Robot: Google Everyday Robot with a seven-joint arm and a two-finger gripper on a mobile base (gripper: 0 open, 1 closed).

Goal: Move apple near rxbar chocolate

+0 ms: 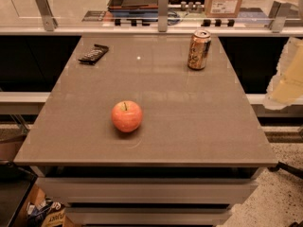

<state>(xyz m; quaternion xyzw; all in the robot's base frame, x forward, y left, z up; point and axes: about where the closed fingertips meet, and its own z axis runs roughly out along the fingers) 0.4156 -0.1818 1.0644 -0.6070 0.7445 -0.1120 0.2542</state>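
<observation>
The apple (pixel 127 116) sits free near the worktop's (pixel 199 126) front edge, well apart from the rxbar chocolate (pixel 93 54) at the far-left corner, so the carry seems unstarted, the gripper (pixel 287 82) hanging beyond the right edge, its opening impossible to tell.

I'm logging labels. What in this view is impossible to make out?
All in the camera view.
the rxbar chocolate: wrapper markings too small to read.
the drink can: label text too small to read.
the gripper: only a pale shape at the right edge, cut off by the frame.
the apple: far side hidden by its own body.
</observation>
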